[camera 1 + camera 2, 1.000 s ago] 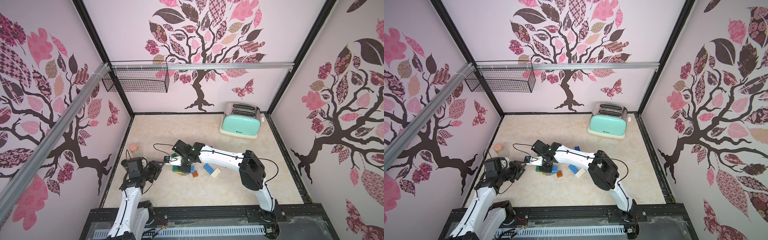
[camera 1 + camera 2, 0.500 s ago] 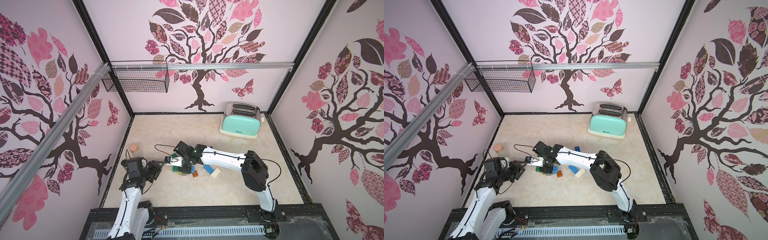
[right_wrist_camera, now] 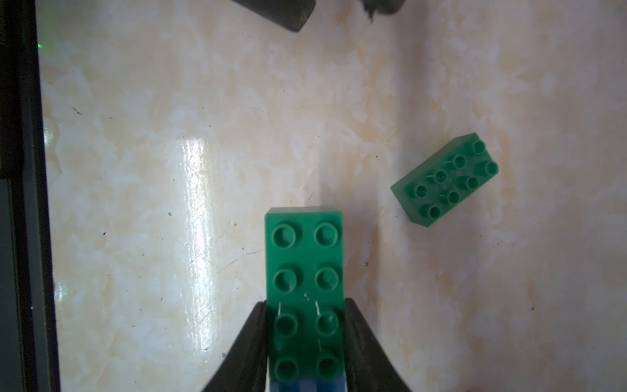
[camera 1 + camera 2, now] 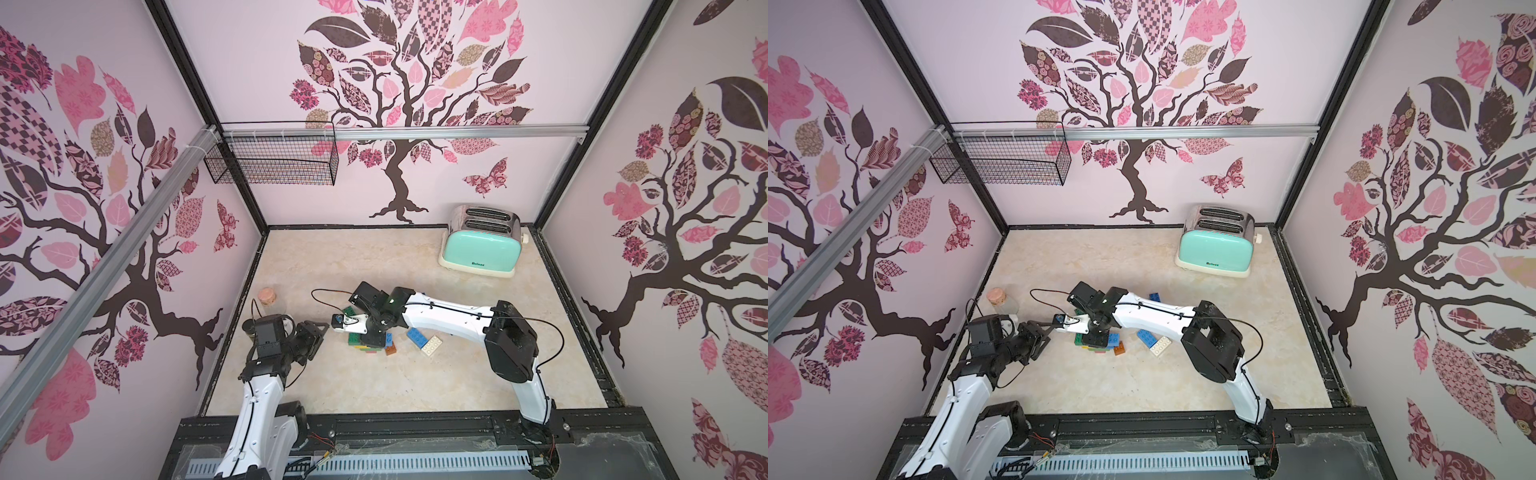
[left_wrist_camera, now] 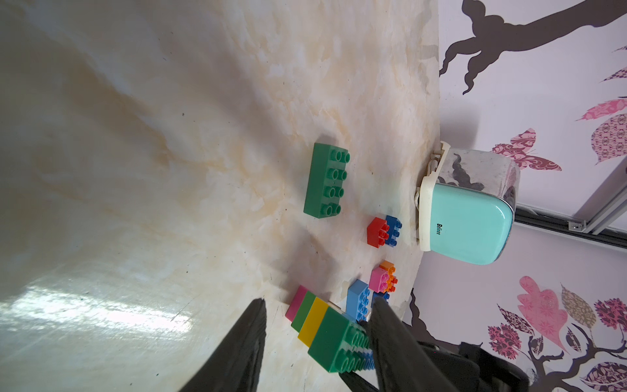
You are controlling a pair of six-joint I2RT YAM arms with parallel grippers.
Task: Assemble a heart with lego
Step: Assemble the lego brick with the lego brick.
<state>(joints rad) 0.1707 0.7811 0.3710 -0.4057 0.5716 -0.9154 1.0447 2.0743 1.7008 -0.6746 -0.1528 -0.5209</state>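
While seating the top green brick [image 3: 304,258], press straight down, studs aligned.
Gripped by the closed right fingers [image 3: 247,356] atop the pink-green-yellow stack [image 5: 310,322], near 8 o'clock on the worktop [image 4: 374,386]; flanked at 9 o'clock by the left fingers [image 5: 241,349], parted, empty: use them to brace. Farther: cork-topped jar [image 4: 268,297], 9 o'clock, contents unclear; wire basket [image 4: 274,166] on the wall, 11 o'clock, seemingly bare.

Right end effector [image 3: 305,307] clamps a green brick [image 3: 304,258]; a loose green brick [image 3: 444,180] lies nearby.
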